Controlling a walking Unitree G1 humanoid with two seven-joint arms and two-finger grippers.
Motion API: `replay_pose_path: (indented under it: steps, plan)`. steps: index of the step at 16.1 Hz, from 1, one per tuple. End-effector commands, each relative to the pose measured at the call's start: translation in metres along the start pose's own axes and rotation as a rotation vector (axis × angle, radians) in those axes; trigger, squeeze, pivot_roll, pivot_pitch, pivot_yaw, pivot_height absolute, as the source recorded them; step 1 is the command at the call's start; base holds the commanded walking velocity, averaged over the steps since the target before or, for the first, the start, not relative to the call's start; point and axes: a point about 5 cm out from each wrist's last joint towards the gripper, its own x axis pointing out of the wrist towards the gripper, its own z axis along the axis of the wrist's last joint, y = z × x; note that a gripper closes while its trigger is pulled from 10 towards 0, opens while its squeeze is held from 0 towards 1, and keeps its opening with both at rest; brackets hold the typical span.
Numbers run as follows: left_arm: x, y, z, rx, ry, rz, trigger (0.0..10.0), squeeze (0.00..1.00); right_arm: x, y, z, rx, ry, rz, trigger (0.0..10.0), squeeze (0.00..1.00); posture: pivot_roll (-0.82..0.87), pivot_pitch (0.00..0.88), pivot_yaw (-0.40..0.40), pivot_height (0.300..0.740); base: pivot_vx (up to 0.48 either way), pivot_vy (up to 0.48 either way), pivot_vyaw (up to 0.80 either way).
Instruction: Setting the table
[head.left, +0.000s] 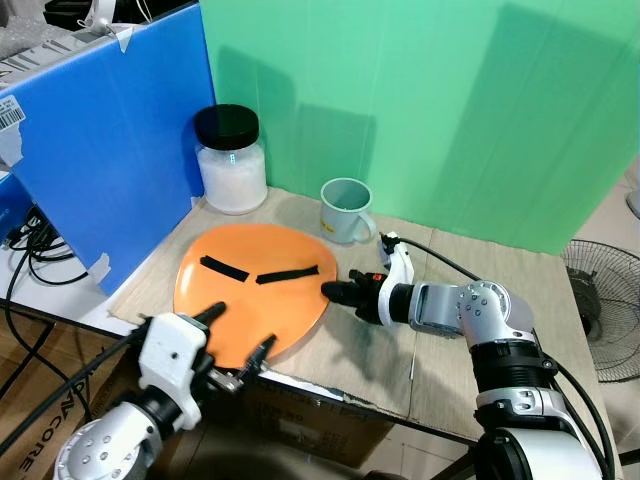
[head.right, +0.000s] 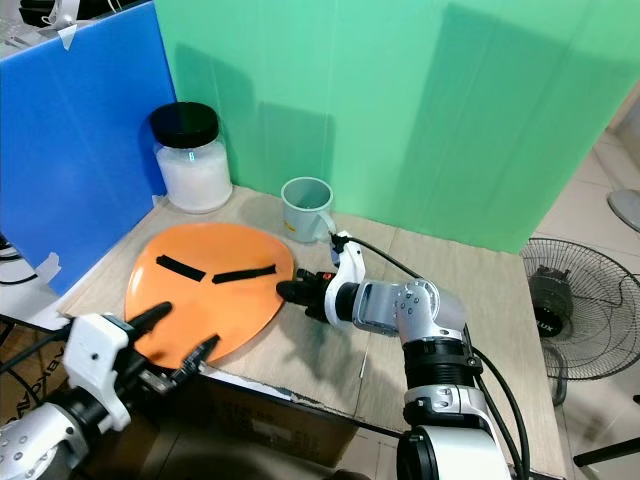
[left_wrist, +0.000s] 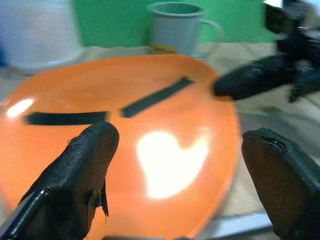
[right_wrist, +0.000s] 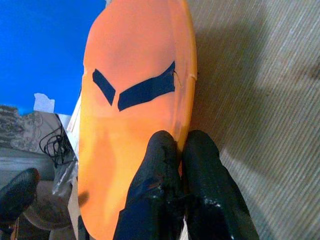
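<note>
Left wrist view is soft all over: mug (left_wrist: 176, 26) and white jar (left_wrist: 37, 30) blurred, jar cut by the frame edge. Left claw (left_wrist: 185, 190) fingers cropped at the bottom, tips too blurred for detail. A glare patch washes out part of the orange plate (left_wrist: 150, 125).

Right wrist view: right claw (right_wrist: 181, 150) fingers cover the plate rim where they meet it (can't tell if the rim sits between the pads or just beside them).

Head views: plate's near edge partly hidden behind the left claw; floor fan (head.left: 603, 310) cut off at the frame edge. Barcode label (head.left: 10, 117) is too small to read.
</note>
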Motion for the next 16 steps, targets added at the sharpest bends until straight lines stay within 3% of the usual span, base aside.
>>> replay_pose_path:
  steps: [1,2,3,4,8,10,14,16]
  plan:
    - [-0.002,0.008,0.007,-0.017,-0.036,0.065,10.0,0.0,-0.002,-0.003,0.003,0.006,-0.027,-0.003,0.0,0.0,-0.06,0.007,-0.037,0.74,0.0,0.0,0.0]
    - [-0.004,0.015,0.011,-0.026,-0.076,0.105,10.0,0.0,-0.004,-0.002,0.006,-0.004,-0.042,0.012,0.0,0.0,-0.06,0.008,-0.032,0.74,0.0,0.0,0.0]
    - [-0.008,0.023,0.013,-0.044,-0.108,0.16,10.0,0.07,-0.008,-0.002,0.009,-0.025,-0.058,0.037,0.0,0.0,-0.06,0.009,-0.03,0.74,0.0,0.0,0.0]
    - [-0.015,0.031,0.013,-0.093,-0.138,0.21,10.0,1.0,-0.015,-0.002,0.013,-0.043,-0.069,0.076,0.0,0.0,-0.06,0.009,-0.026,0.74,0.0,0.0,0.0]
    - [-0.035,0.043,0.0,-0.289,-0.161,0.247,10.0,1.0,-0.037,-0.008,0.02,-0.067,-0.084,0.169,0.0,0.0,-0.05,0.013,-0.018,0.74,0.0,0.0,0.0]
    - [-0.035,0.05,-0.008,-0.382,-0.181,0.247,10.0,1.0,-0.044,-0.008,0.019,-0.075,-0.076,0.226,0.0,0.0,-0.05,0.014,-0.017,0.74,0.0,0.0,0.0]
    - [-0.02,0.055,-0.022,-0.518,-0.177,0.13,10.0,1.0,-0.053,-0.014,0.014,-0.078,-0.055,0.263,0.0,0.0,-0.06,0.022,-0.01,0.74,0.0,0.0,0.0]
    - [0.001,0.05,-0.029,-0.535,-0.128,0.029,10.0,1.0,-0.055,-0.02,0.011,-0.078,-0.043,0.242,0.0,0.0,-0.08,0.031,0.012,0.74,0.0,0.0,0.0]
